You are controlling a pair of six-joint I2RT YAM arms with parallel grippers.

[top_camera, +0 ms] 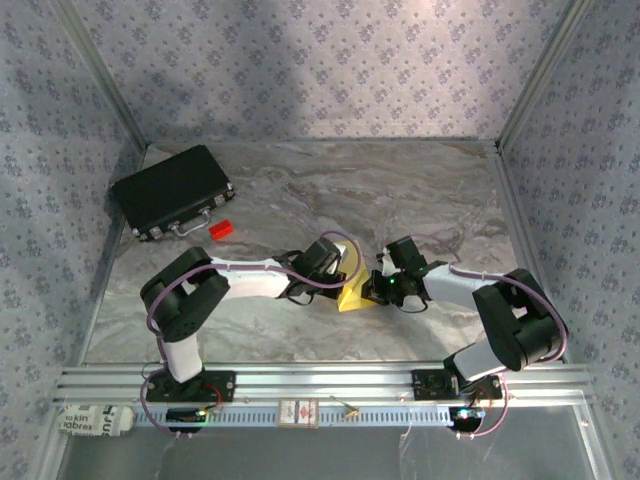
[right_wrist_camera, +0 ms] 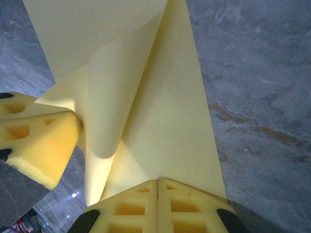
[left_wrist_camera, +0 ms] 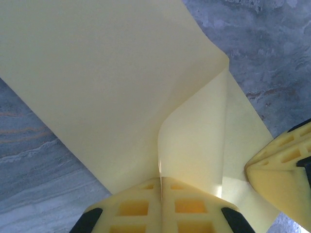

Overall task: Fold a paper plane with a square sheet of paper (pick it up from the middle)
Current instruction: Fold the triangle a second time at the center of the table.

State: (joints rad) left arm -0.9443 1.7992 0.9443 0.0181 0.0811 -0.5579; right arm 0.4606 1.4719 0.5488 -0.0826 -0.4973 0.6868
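The square sheet of paper is yellow and bent over on itself, held just above the marble table between both grippers. My left gripper is shut on the paper's near edge, where a curled flap rises beside a flat layer. My right gripper is shut on another edge of the same sheet. From above, the left gripper and the right gripper stand close together on either side of the paper. Each wrist view shows the other gripper's yellow fingers touching the sheet.
A black case lies at the back left, with a small red block next to it. Metal frame rails run along the near edge, and patterned walls enclose the table.
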